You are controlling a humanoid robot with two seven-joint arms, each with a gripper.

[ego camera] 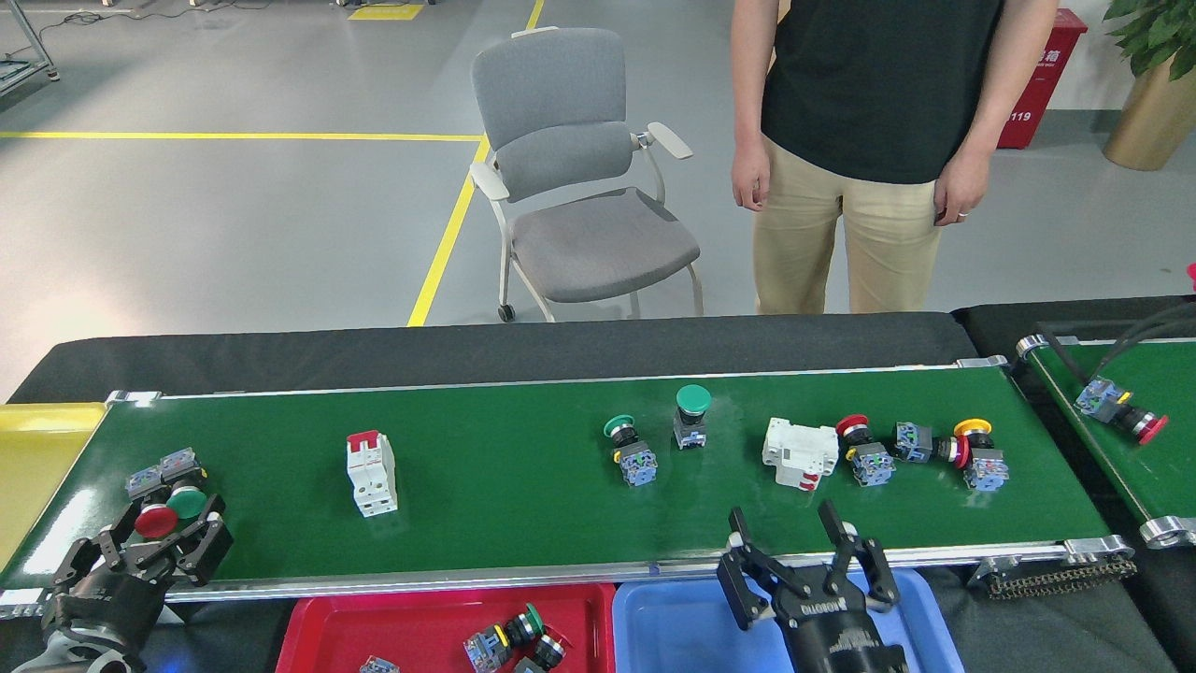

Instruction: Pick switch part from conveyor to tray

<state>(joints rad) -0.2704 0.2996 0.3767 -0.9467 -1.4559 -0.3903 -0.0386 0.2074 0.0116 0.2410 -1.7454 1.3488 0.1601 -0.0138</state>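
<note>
While the left end effector (149,547) hangs spread just beside the red and green switches (163,495) on the conveyor (523,505), drop squarely over one cap before squeezing; right end effector (808,551) gapes, empty.

Switch parts (635,455) on green conveyor (523,523)
</note>
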